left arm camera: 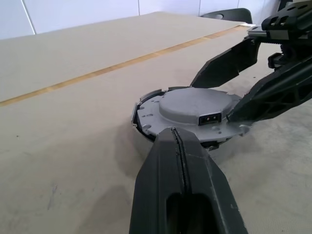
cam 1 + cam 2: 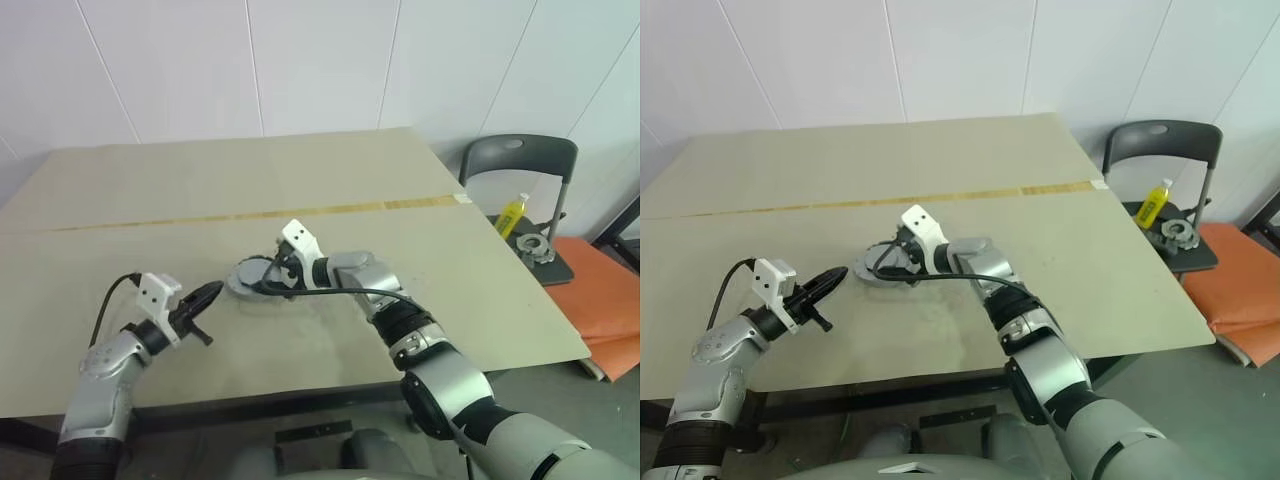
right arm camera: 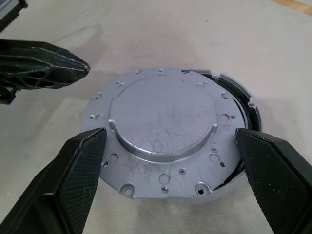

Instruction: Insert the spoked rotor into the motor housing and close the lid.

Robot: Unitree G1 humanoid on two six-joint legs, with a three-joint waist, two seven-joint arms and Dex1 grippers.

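The lid (image 3: 165,131), a round grey metal disc with its plain raised face up, lies flat on the motor housing (image 3: 246,100). It sits slightly off-centre, so the housing's dark rim shows as a crescent along one side. My right gripper (image 3: 170,139) is open, one finger on each side of the lid and not gripping it. My left gripper (image 2: 210,296) is shut and holds nothing; its tip points at the lid's near edge (image 1: 195,109) from the left, just short of it. The spoked rotor is hidden.
The parts lie mid-table (image 2: 200,180), just in front of a yellow tape strip (image 2: 300,212) that crosses the table. A dark chair (image 2: 520,160) beyond the right edge carries a yellow bottle (image 2: 512,212) and a metal part (image 2: 535,246). An orange sheet (image 2: 600,290) lies beside it.
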